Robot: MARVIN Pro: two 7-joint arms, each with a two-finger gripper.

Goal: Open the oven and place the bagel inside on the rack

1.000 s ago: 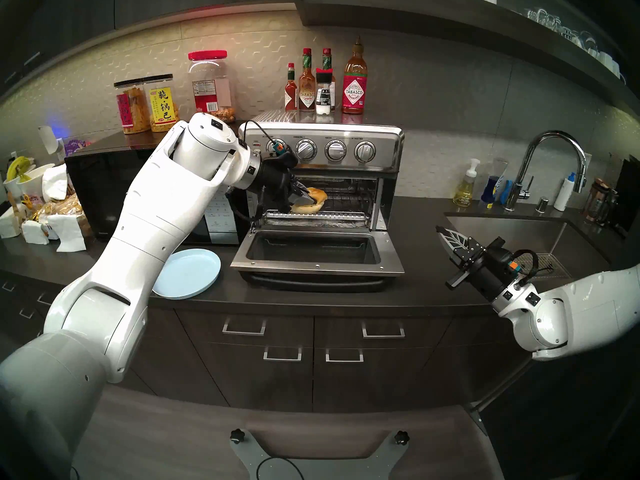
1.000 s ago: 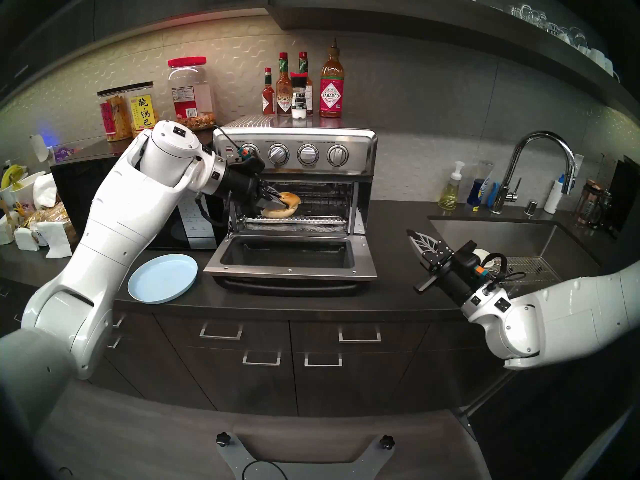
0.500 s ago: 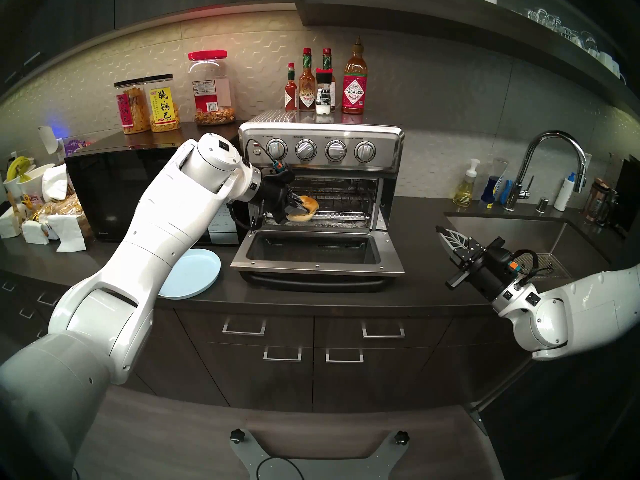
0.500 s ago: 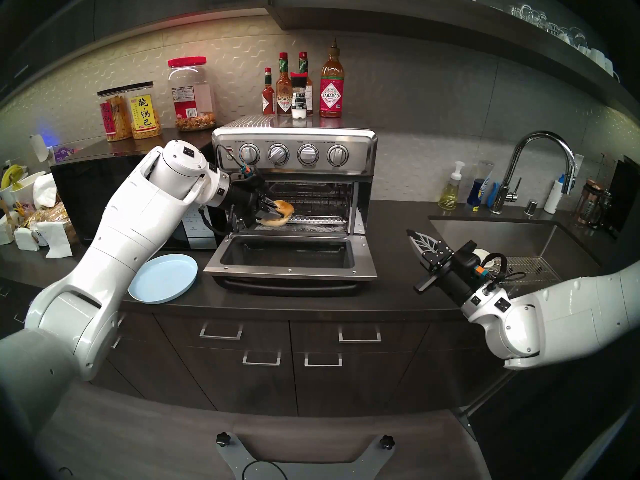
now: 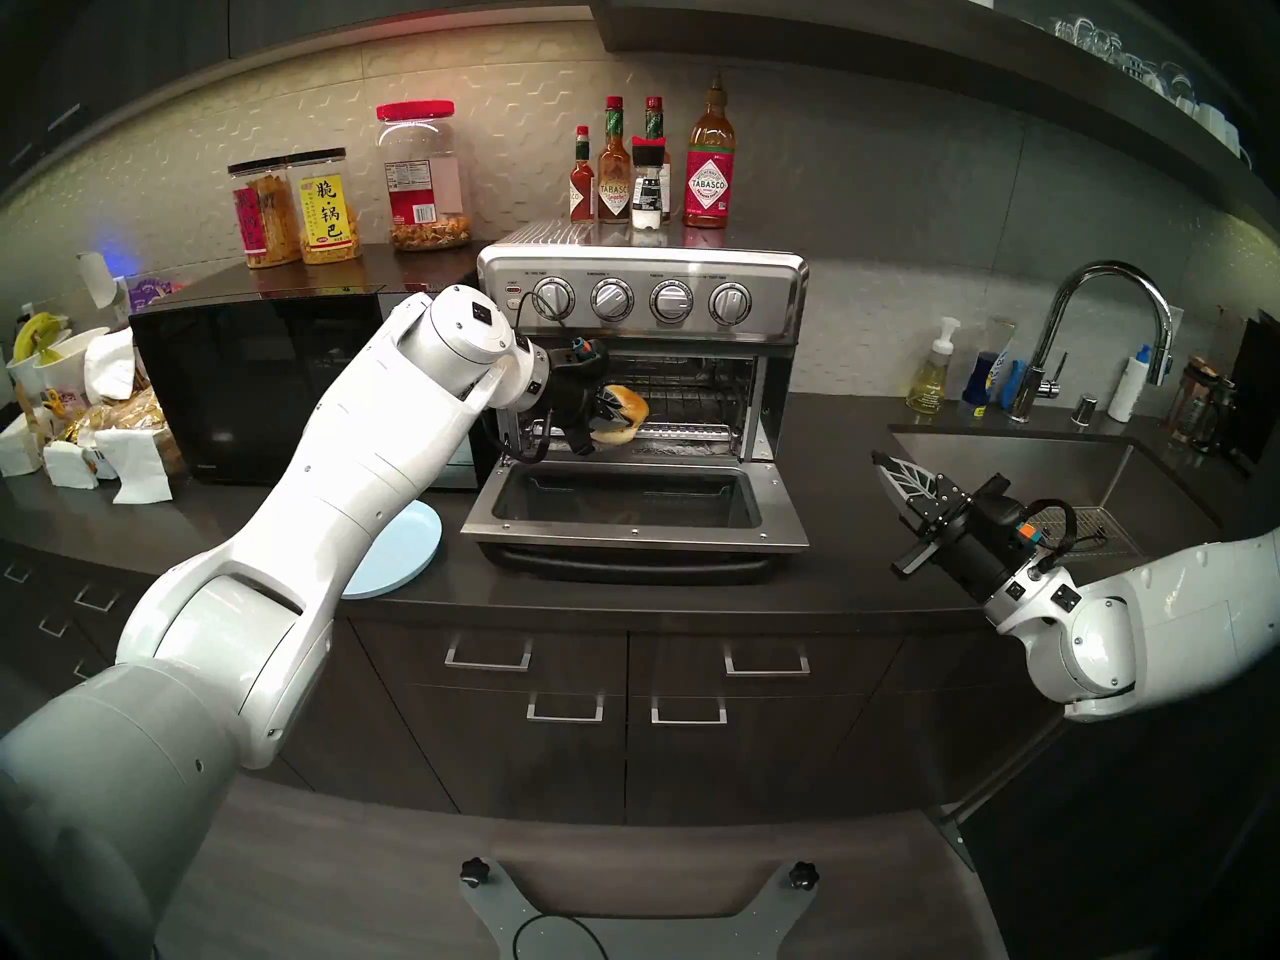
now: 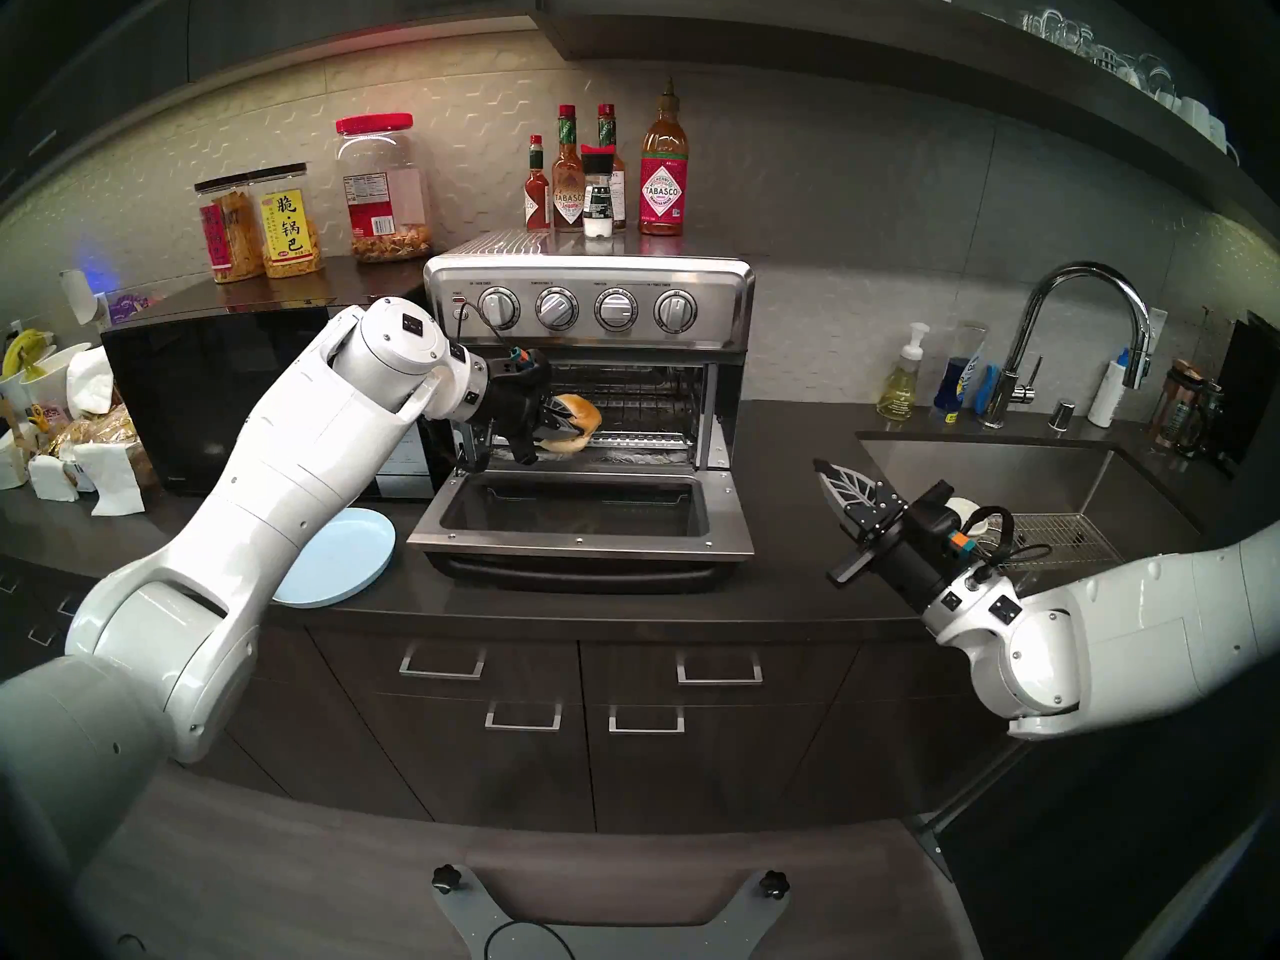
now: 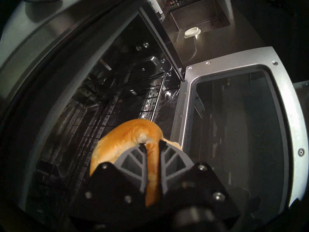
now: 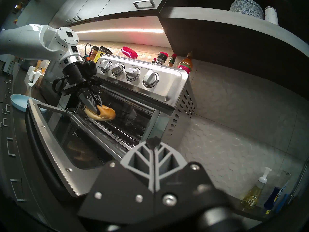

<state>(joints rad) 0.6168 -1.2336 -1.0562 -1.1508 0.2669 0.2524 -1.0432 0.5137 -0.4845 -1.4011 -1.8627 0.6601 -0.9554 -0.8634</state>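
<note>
- Carrying the bagel (image 7: 127, 139) deeper is the step in hand: the left gripper (image 7: 153, 145) is clamped on its rim at the oven (image 5: 644, 300) mouth, over the front left of the rack (image 7: 93, 116).
- Keep the ring level and clear of the door (image 5: 637, 532); lower until it sits on the wires before letting go.
- The right gripper (image 8: 153, 143), fingers pressed together on nothing, hangs by the sink (image 5: 1004, 456).

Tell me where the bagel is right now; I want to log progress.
In the head view the bagel sits at the left of the open oven mouth, pinched in the left gripper just above the rack, not yet released.
</note>
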